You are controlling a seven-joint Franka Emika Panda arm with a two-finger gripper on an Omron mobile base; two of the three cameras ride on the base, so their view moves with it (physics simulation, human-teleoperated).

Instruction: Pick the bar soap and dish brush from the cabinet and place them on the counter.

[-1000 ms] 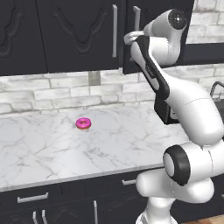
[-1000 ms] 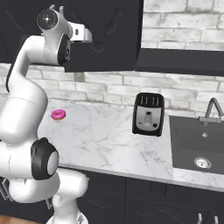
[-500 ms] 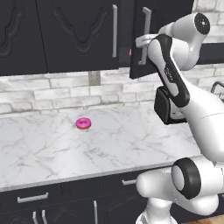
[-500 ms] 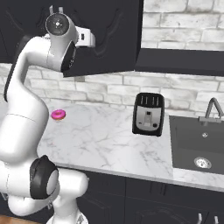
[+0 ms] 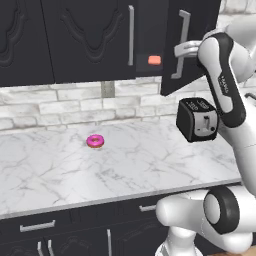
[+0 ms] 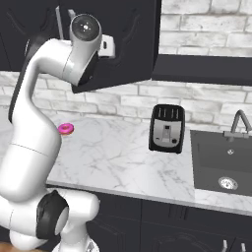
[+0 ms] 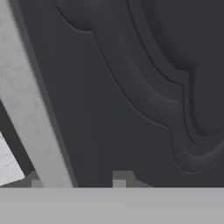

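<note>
The dark cabinet (image 5: 90, 35) has its right door (image 5: 200, 20) swung partly out. My gripper (image 5: 180, 50) is open around that door's silver bar handle (image 5: 183, 30). In the hand view the handle (image 7: 26, 100) runs slantwise down between my fingertips (image 7: 120, 177), with the carved door panel (image 7: 131, 87) close behind it. The salmon-orange bar soap (image 5: 154, 60) lies on the dark shelf in the gap beside the door. The dish brush is hidden. The white marble counter (image 5: 125, 165) stretches below. In the right base view my gripper (image 6: 109, 47) sits against the door (image 6: 128, 44).
A pink frosted donut (image 5: 95, 141) lies on the counter at the left. A black toaster (image 5: 199, 120) stands at the right, under the open door. Further right are a sink (image 6: 221, 162) and a faucet (image 6: 238, 123). Dark drawers (image 5: 37, 227) run below the counter.
The arm has drawn back toward the base with the handle between its open fingers. The door has swung further open, and the bar soap has come into sight.
</note>
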